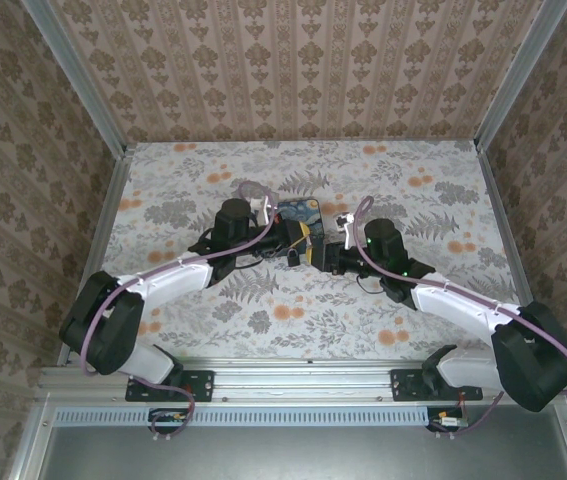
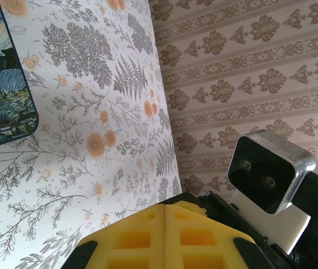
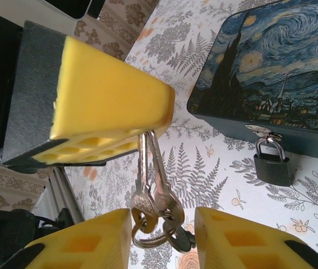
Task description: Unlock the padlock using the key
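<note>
The left gripper [image 3: 157, 126] is clamped on the slim dull-metal key [image 3: 147, 162], which hangs between the parted fingers of the right gripper [image 3: 164, 227]; the small dark padlock [image 3: 272, 165] hangs on the blue swirl-painted box [image 3: 276, 67] nearby; a risk, I think, is a grip on the loose ring [image 3: 147, 240] instead of the blade, which could let the key swing or drop.

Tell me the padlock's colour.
The padlock is dark grey with a silvery shackle; the right wrist view shows it best.

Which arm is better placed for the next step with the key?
Right. The right hand, open, straddles the head of the key, and the padlock hangs ahead. The left hand is shut on the blade, so it probably cannot insert it.
</note>
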Controlling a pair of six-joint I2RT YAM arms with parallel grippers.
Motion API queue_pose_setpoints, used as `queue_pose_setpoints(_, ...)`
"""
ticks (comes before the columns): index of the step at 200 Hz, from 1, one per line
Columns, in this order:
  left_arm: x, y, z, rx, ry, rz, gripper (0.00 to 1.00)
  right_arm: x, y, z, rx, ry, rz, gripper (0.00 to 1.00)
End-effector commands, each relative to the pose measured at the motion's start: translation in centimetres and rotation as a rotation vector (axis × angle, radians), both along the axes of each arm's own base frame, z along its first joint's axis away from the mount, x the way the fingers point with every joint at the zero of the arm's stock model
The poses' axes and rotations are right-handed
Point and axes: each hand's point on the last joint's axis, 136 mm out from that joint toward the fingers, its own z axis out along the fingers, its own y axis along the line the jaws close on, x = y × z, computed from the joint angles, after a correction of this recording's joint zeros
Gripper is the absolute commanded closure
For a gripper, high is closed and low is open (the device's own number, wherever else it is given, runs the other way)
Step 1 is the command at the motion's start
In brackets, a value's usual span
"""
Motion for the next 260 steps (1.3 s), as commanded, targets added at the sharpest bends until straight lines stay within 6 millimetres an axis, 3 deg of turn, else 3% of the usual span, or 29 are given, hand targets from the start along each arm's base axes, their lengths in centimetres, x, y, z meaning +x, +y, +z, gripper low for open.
queue_pose_setpoints(1, -0.1, -0.7, 1.4, -0.032, -0.023, -0.03, 1.0, 0.3, 0.5, 1.4, 0.011, -0.033, 0.029, 0.69)
queue_pose_setpoints(27, -0.1, -0.8, 1.5, -0.034, -0.025, -0.033, 1.0, 0.3, 0.8, 1.4, 0.021, -0.023, 0.04, 0.73)
queue_pose_setpoints(69, -0.1, -1.0, 1.9, -0.045, -0.026, -0.04, 1.0, 0.5, 0.9, 0.6, 0.018, 0.005, 0.036, 0.71)
queue_pose_setpoints(120, 0.0, -0.9, 1.8, -0.04, -0.022, -0.035, 1.0, 0.8, 0.9, 0.6, 0.019, 0.007, 0.026, 0.84)
queue_pose_setpoints(161, 0.4, -0.3, 1.6, -0.056, -0.009, -0.006, 1.0, 1.0, -0.2, 0.8, 0.034, -0.008, -0.02, 0.94)
queue_pose_setpoints(218, 0.3, -0.3, 1.4, -0.049, -0.005, -0.008, 1.0, 0.8, -0.2, 1.8, 0.042, -0.042, -0.004, 0.96)
queue_pose_setpoints(235, 0.6, 0.9, 0.9, 0.0, -0.03, 0.013, 0.79, 0.5, -0.4, 1.4, -0.006, -0.025, 0.006, 0.96)
queue_pose_setpoints(260, 0.7, 2.9, 1.5, 0.111, -0.178, 0.004, 0.71, -0.6, -0.7, 0.1, -0.083, 0.038, 0.059, 0.96)
